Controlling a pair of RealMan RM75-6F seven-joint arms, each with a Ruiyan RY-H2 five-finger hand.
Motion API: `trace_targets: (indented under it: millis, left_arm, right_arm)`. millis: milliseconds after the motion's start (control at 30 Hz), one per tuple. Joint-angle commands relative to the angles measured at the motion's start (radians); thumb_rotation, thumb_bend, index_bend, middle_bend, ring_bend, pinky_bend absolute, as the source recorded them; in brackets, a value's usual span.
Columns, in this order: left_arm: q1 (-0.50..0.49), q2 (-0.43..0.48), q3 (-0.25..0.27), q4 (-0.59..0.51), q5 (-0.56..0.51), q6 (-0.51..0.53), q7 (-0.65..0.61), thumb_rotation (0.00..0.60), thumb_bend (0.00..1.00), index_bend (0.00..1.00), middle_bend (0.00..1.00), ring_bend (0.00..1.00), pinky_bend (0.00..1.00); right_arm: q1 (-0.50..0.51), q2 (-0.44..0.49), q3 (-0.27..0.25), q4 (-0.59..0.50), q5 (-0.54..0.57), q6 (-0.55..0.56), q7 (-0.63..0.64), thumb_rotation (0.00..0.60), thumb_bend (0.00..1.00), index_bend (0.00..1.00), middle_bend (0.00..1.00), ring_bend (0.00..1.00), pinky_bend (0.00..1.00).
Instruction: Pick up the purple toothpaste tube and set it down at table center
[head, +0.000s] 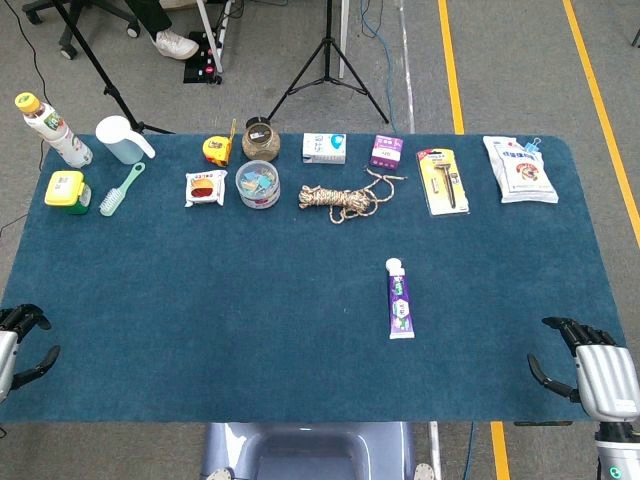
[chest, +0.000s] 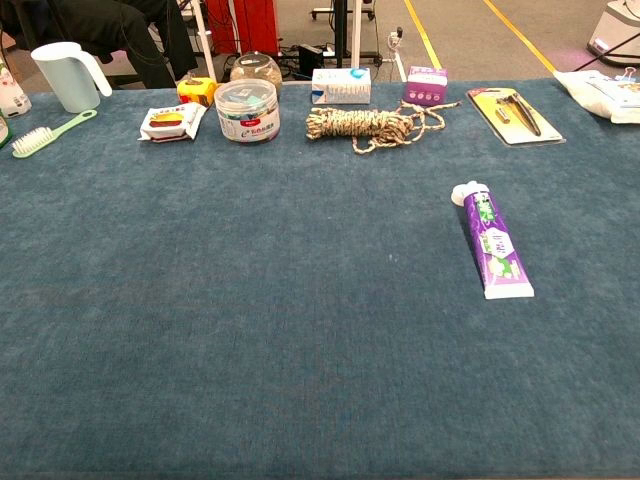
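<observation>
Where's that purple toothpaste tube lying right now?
In the head view the purple toothpaste tube lies flat on the blue table cloth, right of centre, white cap pointing away from the robot toward the coiled rope, untouched by either hand.

Two cameras on the robot, one high and one low, both facing the far edge of the table.

The head view looks steeply down from above the near edge and takes in the whole blue table (head: 150, 300) plus floor beyond. The chest view sits low and closer, looking across the cloth at a shallow angle, cropping the near corners. Both share the rope coil (head: 338, 200) (chest: 360, 125) and the far row around it.
</observation>
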Motion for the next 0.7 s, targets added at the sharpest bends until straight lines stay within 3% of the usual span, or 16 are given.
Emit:
trace_targets:
  millis: [33, 300, 500, 700]
  left_arm:
    - [-0.001, 0.004, -0.001, -0.009, 0.004, 0.001, 0.004, 0.534, 0.27, 0.45, 0.36, 0.33, 0.39]
    - [-0.026, 0.015, -0.014, -0.052, 0.003, -0.028, 0.038, 0.536, 0.27, 0.45, 0.36, 0.33, 0.39]
    - [-0.053, 0.012, -0.032, -0.065, -0.008, -0.057, 0.063, 0.536, 0.27, 0.45, 0.36, 0.33, 0.39]
    - [-0.079, 0.004, -0.049, -0.069, -0.030, -0.086, 0.080, 0.536, 0.27, 0.45, 0.35, 0.32, 0.39]
  right_arm:
    - [0.010, -0.002, 0.005, 0.004, 0.005, -0.015, 0.006, 0.246, 0.43, 0.28, 0.36, 0.41, 0.39]
    - [0.083, -0.008, 0.040, 0.012, 0.014, -0.098, 0.021, 0.245, 0.43, 0.28, 0.36, 0.41, 0.39]
    - [0.160, -0.032, 0.095, 0.009, 0.032, -0.158, 0.033, 0.236, 0.43, 0.27, 0.36, 0.41, 0.39]
    - [0.246, -0.078, 0.155, 0.004, 0.071, -0.227, 0.009, 0.234, 0.35, 0.21, 0.31, 0.40, 0.39]
